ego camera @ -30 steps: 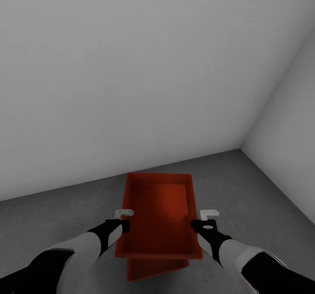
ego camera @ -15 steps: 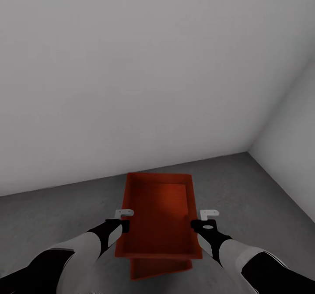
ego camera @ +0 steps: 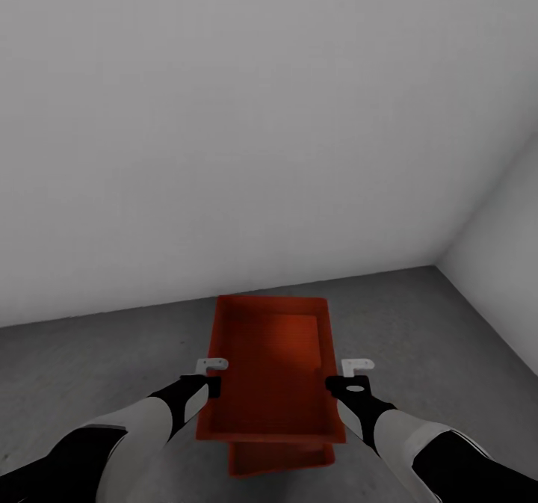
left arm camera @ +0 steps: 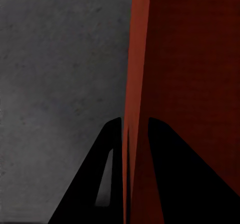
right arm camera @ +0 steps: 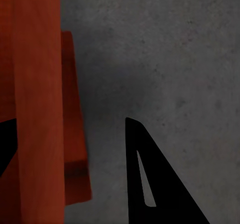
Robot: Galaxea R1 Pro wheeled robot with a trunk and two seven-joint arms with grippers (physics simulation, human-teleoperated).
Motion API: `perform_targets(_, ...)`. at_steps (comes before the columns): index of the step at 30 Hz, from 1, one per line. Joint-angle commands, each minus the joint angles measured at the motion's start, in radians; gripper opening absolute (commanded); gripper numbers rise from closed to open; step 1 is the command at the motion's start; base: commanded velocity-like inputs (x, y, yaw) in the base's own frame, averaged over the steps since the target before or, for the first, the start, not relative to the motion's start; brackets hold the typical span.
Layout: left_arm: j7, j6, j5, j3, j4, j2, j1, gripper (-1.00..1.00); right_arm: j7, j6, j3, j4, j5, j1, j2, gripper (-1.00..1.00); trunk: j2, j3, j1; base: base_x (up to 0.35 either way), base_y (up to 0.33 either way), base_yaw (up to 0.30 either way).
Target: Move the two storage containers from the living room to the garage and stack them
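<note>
**Between both grippers: a bin held over its twin**

Above the dark concrete floor point(ego camera: 90, 368) of the garage, near a white-walled corner, the upper storage container point(ego camera: 273, 368) hangs between the arms. The left gripper point(ego camera: 211, 376) pinches its left wall; the right gripper point(ego camera: 345, 376) straddles its right wall, grip unclear. Directly beneath, the lower storage container point(ego camera: 280, 460) rests on the floor, its near end showing.
</note>
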Motion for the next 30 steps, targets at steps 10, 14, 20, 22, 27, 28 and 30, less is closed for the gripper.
perform_targets(10, 0.009, 0.007, -0.007, 0.001, -0.003, 0.001, -0.001, -1.00, -0.008, -0.007, 0.003, 0.003, -0.016, -0.001, -0.006, -1.00, -0.001, -0.001, 0.000, 0.000, 0.000, 0.019)
perform_targets(14, 0.009, 0.007, -0.008, 0.001, -0.003, 0.000, 0.000, -1.00, -0.008, -0.007, 0.003, 0.003, -0.016, -0.001, -0.007, -1.00, -0.001, -0.001, 0.000, 0.000, 0.000, 0.000)
perform_targets(20, 0.009, 0.007, -0.008, 0.001, -0.003, 0.000, 0.000, -1.00, -0.008, -0.005, 0.003, 0.003, -0.016, -0.001, -0.007, -1.00, -0.001, -0.001, 0.000, 0.000, 0.000, 0.000)
perform_targets(22, 0.009, 0.007, -0.008, 0.001, -0.003, 0.000, 0.000, -1.00, -0.008, -0.005, 0.003, 0.001, -0.016, -0.001, -0.006, -1.00, -0.001, -0.001, 0.000, 0.000, 0.000, 0.000)
perform_targets(27, 0.009, 0.007, -0.008, 0.001, -0.003, 0.000, -0.001, -1.00, -0.008, -0.005, 0.003, 0.001, -0.016, -0.001, -0.007, -1.00, -0.001, -0.001, 0.000, 0.000, 0.000, 0.000)
perform_targets(28, 0.009, 0.007, -0.008, 0.001, -0.003, -0.001, -0.001, -1.00, -0.008, -0.005, 0.003, 0.001, -0.016, -0.001, -0.006, -1.00, -0.001, -0.001, 0.000, 0.000, 0.000, 0.000)
perform_targets(30, 0.009, 0.007, -0.008, 0.001, -0.003, 0.000, 0.000, -1.00, -0.008, -0.005, 0.003, 0.001, -0.016, -0.001, -0.006, -1.00, -0.001, -0.001, 0.000, 0.000, 0.000, 0.000)
